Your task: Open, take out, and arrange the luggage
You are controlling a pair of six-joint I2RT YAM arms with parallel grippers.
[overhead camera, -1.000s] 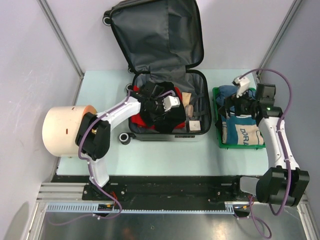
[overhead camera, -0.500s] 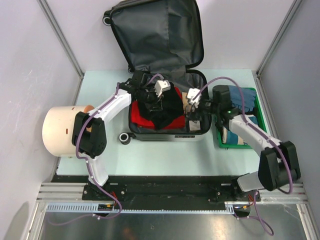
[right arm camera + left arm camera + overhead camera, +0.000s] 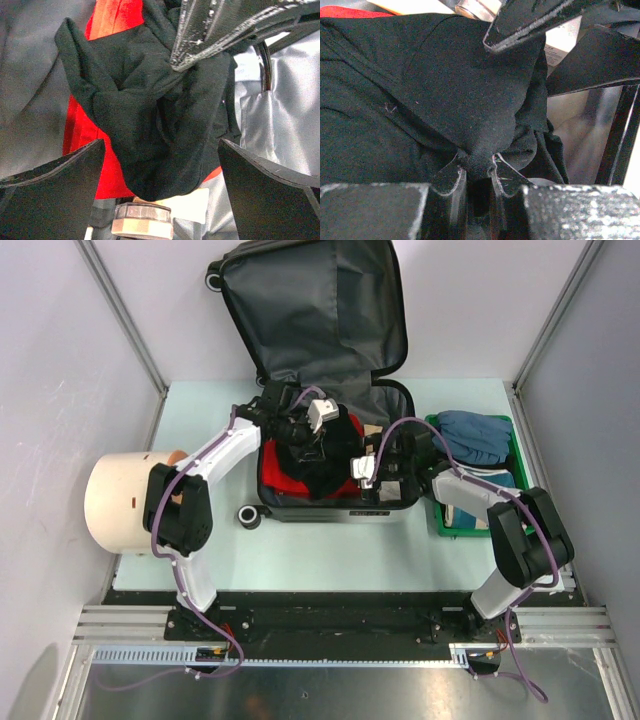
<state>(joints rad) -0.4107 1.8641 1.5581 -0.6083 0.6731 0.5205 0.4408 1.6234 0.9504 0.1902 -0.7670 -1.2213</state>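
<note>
The luggage (image 3: 300, 310) lies open at the back of the table, its dark grey lid raised. Its tray holds a red garment (image 3: 280, 472), a black garment (image 3: 335, 455) and small items. My left gripper (image 3: 318, 435) is shut on the black garment (image 3: 470, 100), pinching a fold between its fingertips (image 3: 451, 176) and holding it lifted above the tray. My right gripper (image 3: 372, 475) is open, its fingers (image 3: 55, 170) spread wide on either side of the hanging black cloth (image 3: 160, 130), with the red garment (image 3: 112, 20) behind.
A green bin (image 3: 437, 502) right of the luggage holds blue folded clothes (image 3: 475, 435). A beige cylinder (image 3: 115, 502) stands at the left. A small round jar (image 3: 142, 220) and a white box lie in the tray below the cloth.
My right arm swung from the green bin to the suitcase and now sits beside the black garment. My left gripper lifted the garment toward the back and holds still.
</note>
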